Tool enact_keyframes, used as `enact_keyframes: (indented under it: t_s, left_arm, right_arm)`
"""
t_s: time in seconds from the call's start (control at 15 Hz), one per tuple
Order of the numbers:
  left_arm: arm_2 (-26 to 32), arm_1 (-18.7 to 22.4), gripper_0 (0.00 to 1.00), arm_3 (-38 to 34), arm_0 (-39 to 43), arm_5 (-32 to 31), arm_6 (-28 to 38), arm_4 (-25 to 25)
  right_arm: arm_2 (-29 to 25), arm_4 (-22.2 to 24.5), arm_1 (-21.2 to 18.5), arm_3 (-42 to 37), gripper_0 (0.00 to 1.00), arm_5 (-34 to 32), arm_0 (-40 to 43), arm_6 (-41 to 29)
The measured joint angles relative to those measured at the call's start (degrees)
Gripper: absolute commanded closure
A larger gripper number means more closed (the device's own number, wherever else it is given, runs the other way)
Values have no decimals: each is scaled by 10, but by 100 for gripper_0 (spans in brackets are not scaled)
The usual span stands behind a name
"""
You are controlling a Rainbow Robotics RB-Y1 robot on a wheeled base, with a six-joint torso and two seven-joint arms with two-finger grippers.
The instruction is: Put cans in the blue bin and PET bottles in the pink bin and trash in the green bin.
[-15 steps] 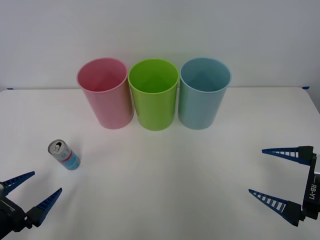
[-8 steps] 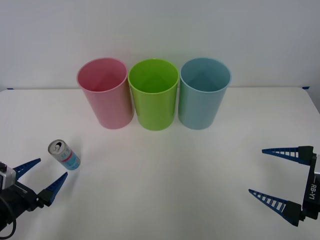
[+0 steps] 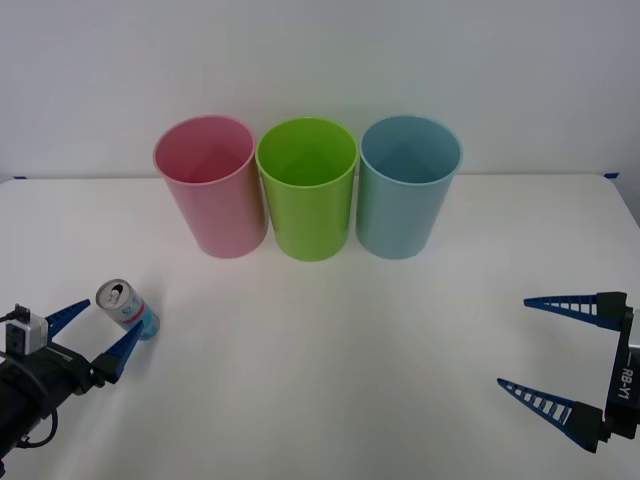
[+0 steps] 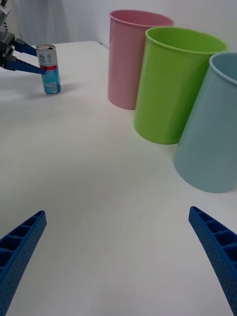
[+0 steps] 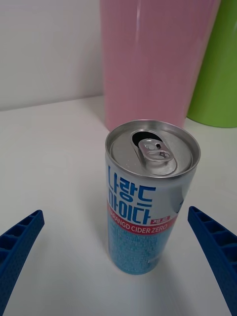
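Bright, even light; faint shadows, seemingly soft.

left hand [image 3: 98,335] now forward beside the can [image 3: 128,308], open fingers either side, not touching

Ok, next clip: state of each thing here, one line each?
can: upright on the table, opened, not gripped.
pink bin: upright, looks empty.
green bin: upright, looks empty.
blue bin: upright, looks empty.
left gripper: open, fingers either side of the can.
right gripper: open, idle at the table's right.
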Motion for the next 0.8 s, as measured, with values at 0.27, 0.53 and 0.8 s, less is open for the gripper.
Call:
enact_keyframes:
  t_s: [0.27, 0.53, 0.8]
  left_arm:
    - [-28, 0, 0, 1, -15, 34, -14, 7]
    - [-47, 0, 0, 14, -35, 45, -20, 7]
    - [-55, 0, 0, 33, -62, 44, -22, 1]
  right_arm:
    - [0, 0, 0, 0, 0, 0, 0, 0]
    - [0, 0, 0, 0, 0, 0, 0, 0]
    - [0, 0, 0, 0, 0, 0, 0, 0]
